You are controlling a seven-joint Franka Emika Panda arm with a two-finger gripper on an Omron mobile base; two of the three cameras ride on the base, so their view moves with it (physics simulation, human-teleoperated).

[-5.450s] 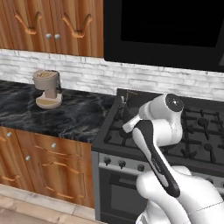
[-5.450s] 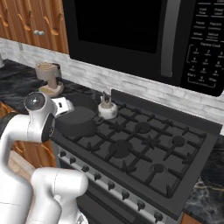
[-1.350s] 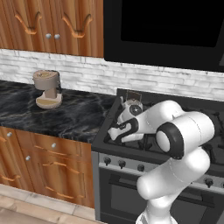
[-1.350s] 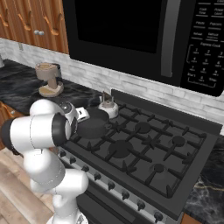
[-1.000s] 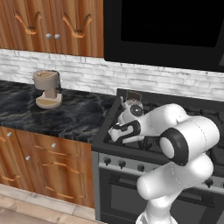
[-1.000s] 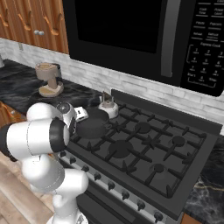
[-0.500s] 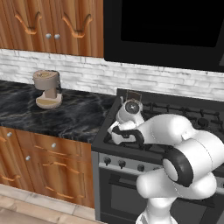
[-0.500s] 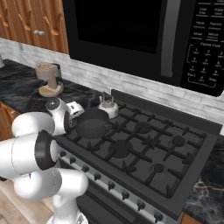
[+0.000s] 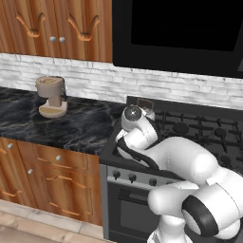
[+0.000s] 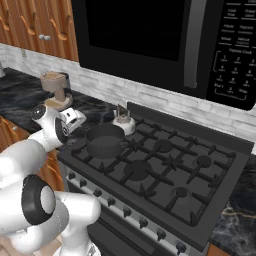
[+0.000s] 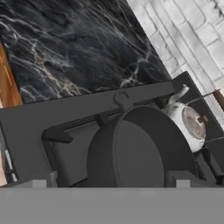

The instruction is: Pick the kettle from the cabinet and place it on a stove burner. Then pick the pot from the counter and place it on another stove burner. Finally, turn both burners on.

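Gripper (image 11: 107,183) open, holding nothing, poised just over the pot (image 11: 140,151) — which sits on the front-left stove burner (image 10: 102,150) — with the kettle (image 10: 123,123) on the burner directly behind the pot and the counter (image 9: 71,124) to its left.

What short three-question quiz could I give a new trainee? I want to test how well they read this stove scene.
1. True or false: the pot sits on a front-left burner of the stove.
2. Where is the kettle? A) in the cabinet B) on the back-left burner, behind the pot C) on the counter
3. How do the gripper's jaws stand, and do they hold anything?

Key
1. True.
2. B.
3. Open, apart from the pot's rim; they hold nothing.
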